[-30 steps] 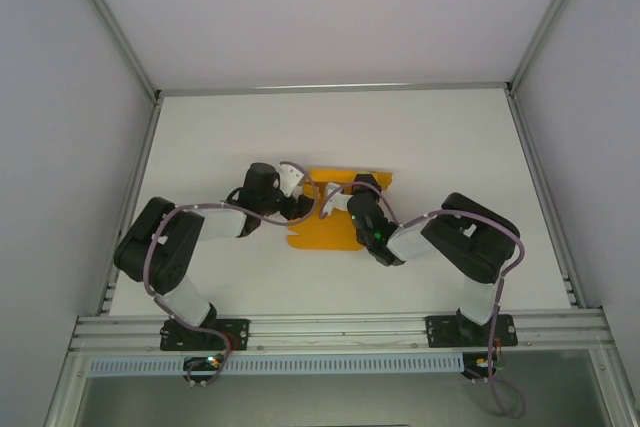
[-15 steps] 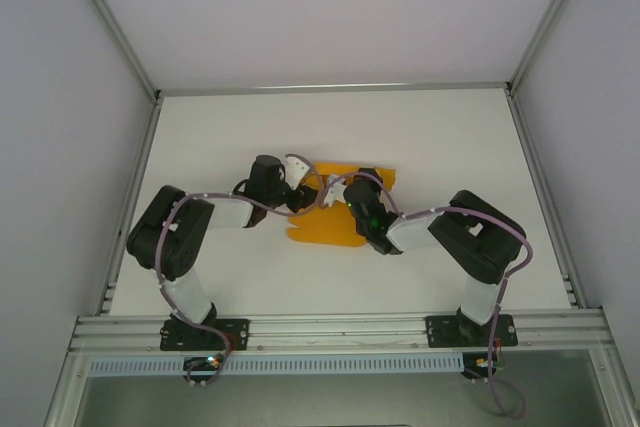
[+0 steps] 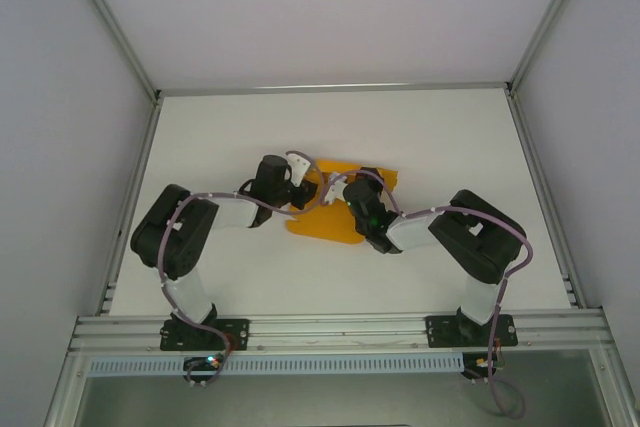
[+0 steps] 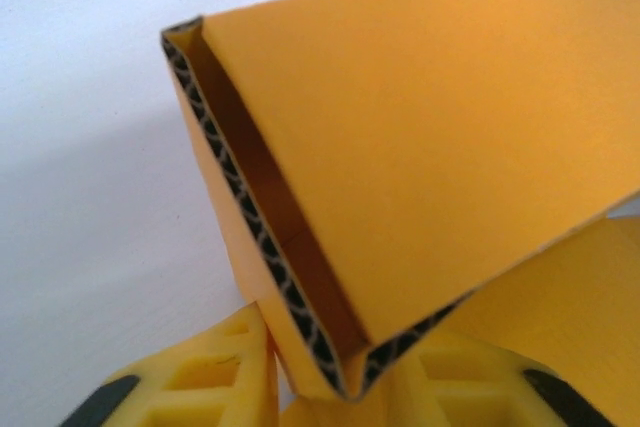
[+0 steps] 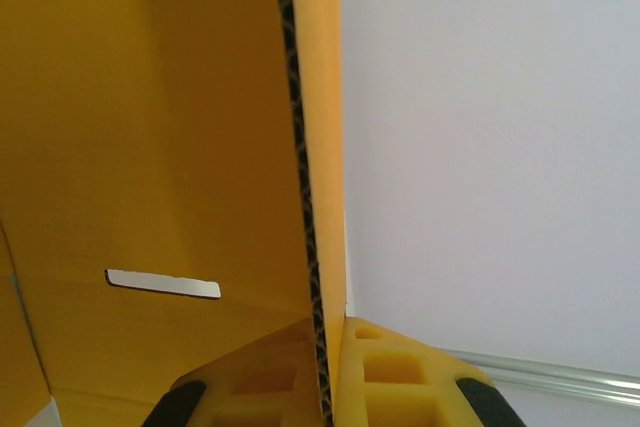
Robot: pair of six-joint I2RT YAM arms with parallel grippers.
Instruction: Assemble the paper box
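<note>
Lying on the table (image 3: 450, 147), the paper box (image 3: 325, 225) is judged part-folded: 1 doubled wall is pinched by the left gripper (image 4: 340, 379) at 9 o'clock, 1 panel by the right gripper (image 5: 325, 379) at 3 o'clock, other flaps unfolded.

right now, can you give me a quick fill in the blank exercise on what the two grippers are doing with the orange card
1. The paper box lies on a ___ table.
2. The right gripper is shut on a ___ layer of card.
3. The left gripper holds a wall folded into ___ layers.
4. The card beside the right gripper has a narrow ___ cut in it.

Missing words: white; single; two; slot.
</note>
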